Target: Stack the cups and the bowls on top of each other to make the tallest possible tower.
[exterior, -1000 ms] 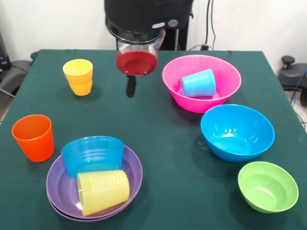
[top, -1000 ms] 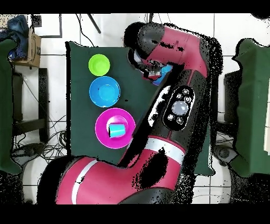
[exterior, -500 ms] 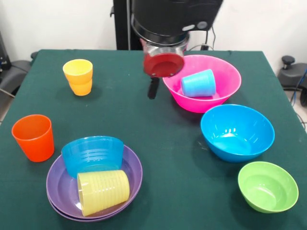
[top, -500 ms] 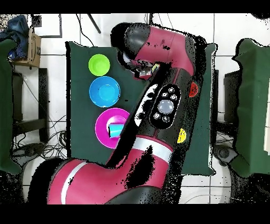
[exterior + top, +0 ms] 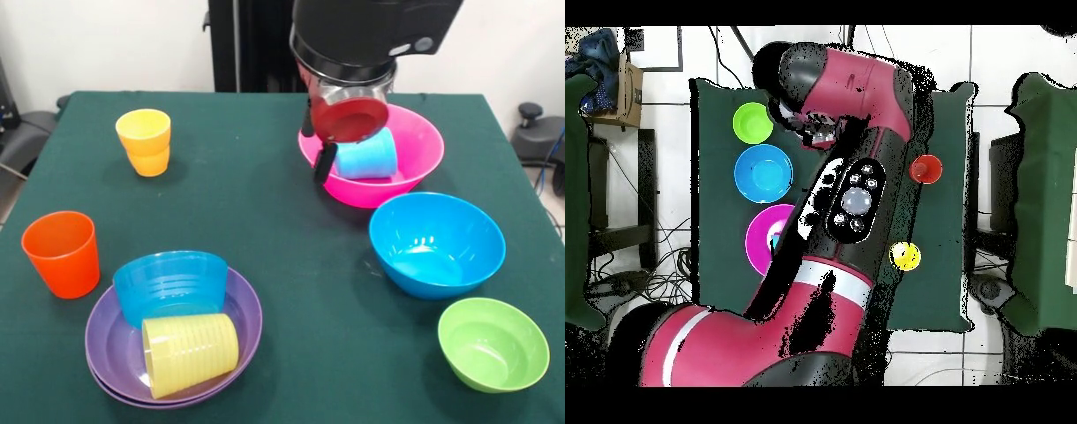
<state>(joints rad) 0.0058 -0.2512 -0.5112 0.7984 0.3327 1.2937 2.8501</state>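
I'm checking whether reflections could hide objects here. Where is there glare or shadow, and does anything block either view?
Front view: bright highlights inside the big blue bowl and green bowl, soft shadows beside the orange cup. Overhead view: the arm covers the table's middle and most of the pink bowl.

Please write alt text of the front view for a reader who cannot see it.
The gripper hangs at the pink bowl, which holds a light blue cup on its side. Nearer lie a big blue bowl and a green bowl.
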